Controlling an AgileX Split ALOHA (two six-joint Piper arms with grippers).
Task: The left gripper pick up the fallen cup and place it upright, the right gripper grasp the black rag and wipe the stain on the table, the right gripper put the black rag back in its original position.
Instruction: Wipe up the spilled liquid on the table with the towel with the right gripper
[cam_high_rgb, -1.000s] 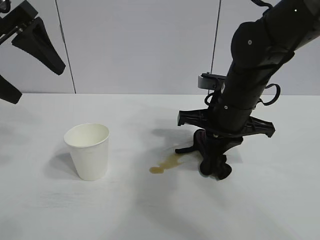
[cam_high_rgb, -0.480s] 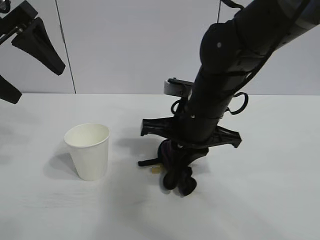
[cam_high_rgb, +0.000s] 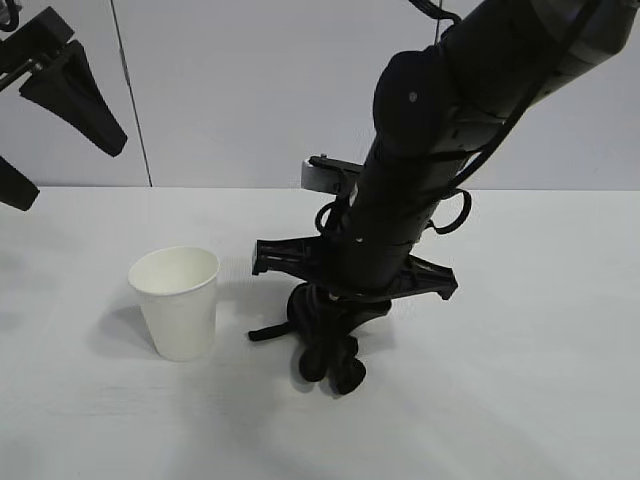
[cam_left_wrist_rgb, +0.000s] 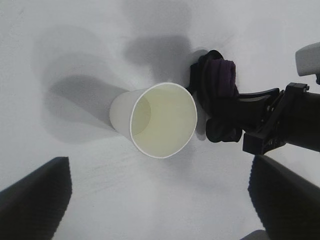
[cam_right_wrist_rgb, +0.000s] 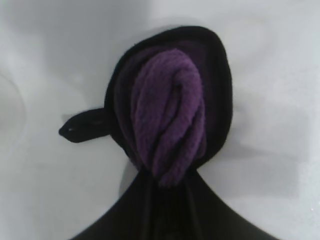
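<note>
The white paper cup (cam_high_rgb: 178, 300) (cam_left_wrist_rgb: 162, 120) stands upright on the white table (cam_high_rgb: 520, 400), left of centre. My left gripper (cam_high_rgb: 78, 172) (cam_left_wrist_rgb: 160, 205) hangs open high above the table's left side, over the cup and apart from it. My right gripper (cam_high_rgb: 335, 352) (cam_right_wrist_rgb: 167, 182) is shut on the black rag (cam_high_rgb: 303, 312) (cam_right_wrist_rgb: 170, 110) and presses it onto the table just right of the cup. The rag's purple folds bulge past the fingers, and its strap tail (cam_high_rgb: 265, 333) (cam_right_wrist_rgb: 82, 125) trails toward the cup. The stain is hidden.
A grey panelled wall (cam_high_rgb: 260, 90) runs behind the table. The right arm (cam_high_rgb: 430, 170) leans in from the upper right over the table's middle. Bare tabletop lies in front of the cup and to the right of the rag.
The right gripper has dragged the rag left across the table toward the cup, over where the amber stain lay; the stain no longer shows. Left gripper and cup have not moved.
</note>
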